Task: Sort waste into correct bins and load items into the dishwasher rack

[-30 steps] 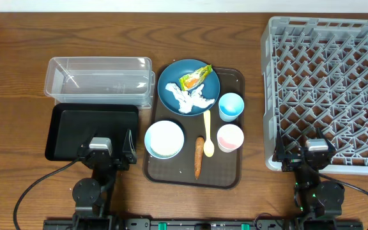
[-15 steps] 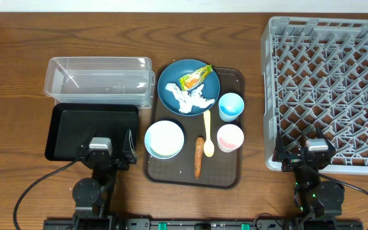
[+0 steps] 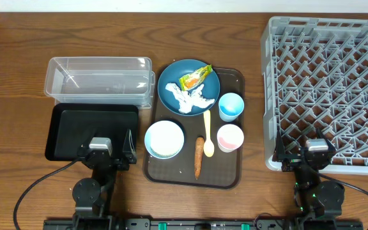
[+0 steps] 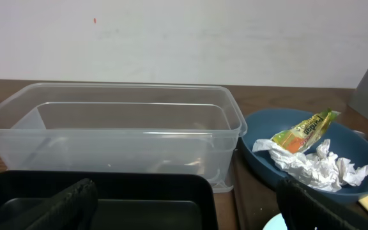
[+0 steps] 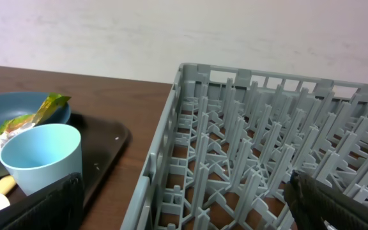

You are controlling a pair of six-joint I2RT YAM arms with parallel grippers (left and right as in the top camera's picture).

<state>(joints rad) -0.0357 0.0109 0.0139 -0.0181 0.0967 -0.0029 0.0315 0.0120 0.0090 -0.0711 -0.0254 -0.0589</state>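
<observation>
**A:** Both arms sit low at the near edge of the table (image 3: 18, 76). The left gripper (image 3: 105, 152) has its jaws spread wide with nothing between them, over the near rim of the black tray (image 3: 66, 112).

**B:** And the right gripper (image 3: 316, 152)?

**A:** Same there: jaws wide apart, empty, at the near left corner of the dishwasher rack (image 3: 337, 76).

**B:** Beyond the black tray?

**A:** The clear tub (image 3: 99, 62), long side running left to right, along the tray's far edge.

**B:** And the serving tray (image 3: 230, 180)?

**A:** It lies between the bins and the rack. The blue plate (image 3: 170, 83) is at its far left corner, carrying the snack wrapper (image 3: 195, 78), which lies aslant, and the tissue (image 3: 189, 99). The white bowl (image 3: 165, 139) is near left. The light blue cup (image 3: 231, 106) and the pink cup (image 3: 230, 137) stand mouths up by the right edge.

**B:** The spoon?

**A:** The yellow spoon (image 3: 207, 131) lies near-to-far, handle toward the plate, bowl end nearest. The carrot (image 3: 199, 156) is just left of it on the same axis, thin tip toward the near edge.
</observation>
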